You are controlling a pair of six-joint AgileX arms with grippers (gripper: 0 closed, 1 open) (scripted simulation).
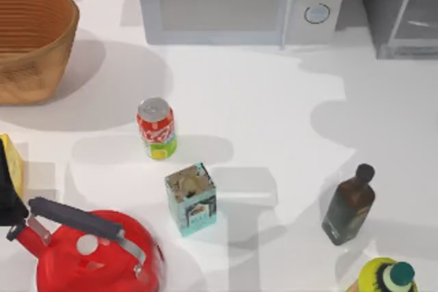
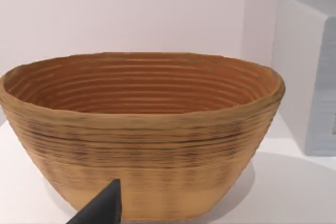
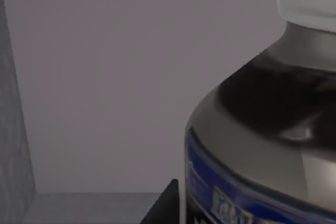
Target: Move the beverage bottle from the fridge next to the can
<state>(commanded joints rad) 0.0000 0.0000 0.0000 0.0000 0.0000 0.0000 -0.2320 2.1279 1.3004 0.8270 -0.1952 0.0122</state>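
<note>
A matte black, wedge-shaped finger tip (image 2: 102, 207) shows in each wrist view (image 3: 164, 205).

beverage bottle (image 3: 262, 129) cropped at cap and label, fridge (image 1: 404, 8) cut by corner, kettle (image 1: 89, 254) clipped

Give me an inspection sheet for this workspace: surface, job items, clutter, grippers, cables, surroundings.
Surface: white table, crossed by shadows.
Job's things: can upright, left of centre; fridge at the back right; bottle with white cap and blue label close before the right wrist camera, grey walls around it.
Clutter: basket back left, microwave at the back, carton near the can, red kettle front left, olive bottle and yellow-green bottle front right.
Grippers: a dark left fingertip faces the basket; a dark right fingertip sits beside the bottle; open or shut cannot be told.
Cables: nothing seen.
Surroundings: plain pale wall.
</note>
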